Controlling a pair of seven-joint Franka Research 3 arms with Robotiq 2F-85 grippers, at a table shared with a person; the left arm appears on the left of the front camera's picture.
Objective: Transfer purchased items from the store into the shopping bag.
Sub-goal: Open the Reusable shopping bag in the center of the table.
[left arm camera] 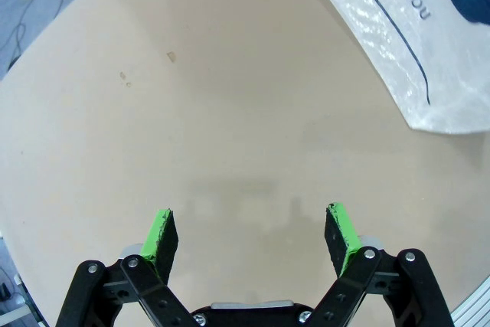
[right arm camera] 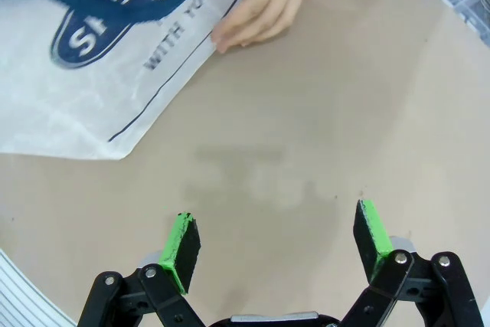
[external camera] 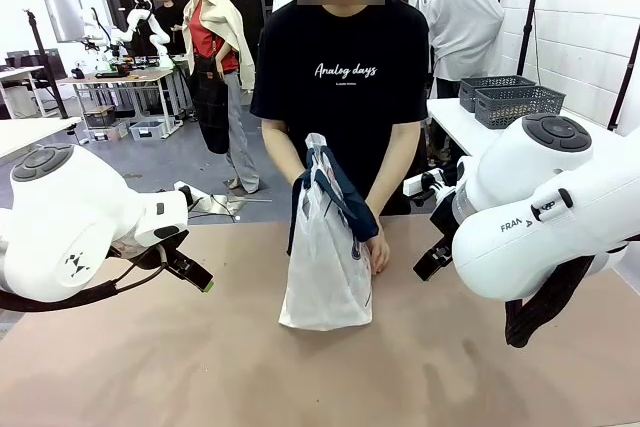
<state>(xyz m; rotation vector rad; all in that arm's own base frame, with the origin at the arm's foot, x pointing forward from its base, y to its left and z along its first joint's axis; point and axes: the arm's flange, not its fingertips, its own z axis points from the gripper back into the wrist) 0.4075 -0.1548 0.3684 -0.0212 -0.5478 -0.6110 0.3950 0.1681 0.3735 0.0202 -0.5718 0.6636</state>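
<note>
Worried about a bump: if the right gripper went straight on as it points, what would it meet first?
The right gripper would probably meet the bare table first; the shopping bag and the person's hand sit off its line.

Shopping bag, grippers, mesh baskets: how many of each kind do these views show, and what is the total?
Translucent white plastic shopping bag with navy handles: 1
Black two-finger grippers with green pads: 2, the left gripper and the right gripper, both open
Dark grey mesh baskets on the white side table: 2
Total: 5
</note>
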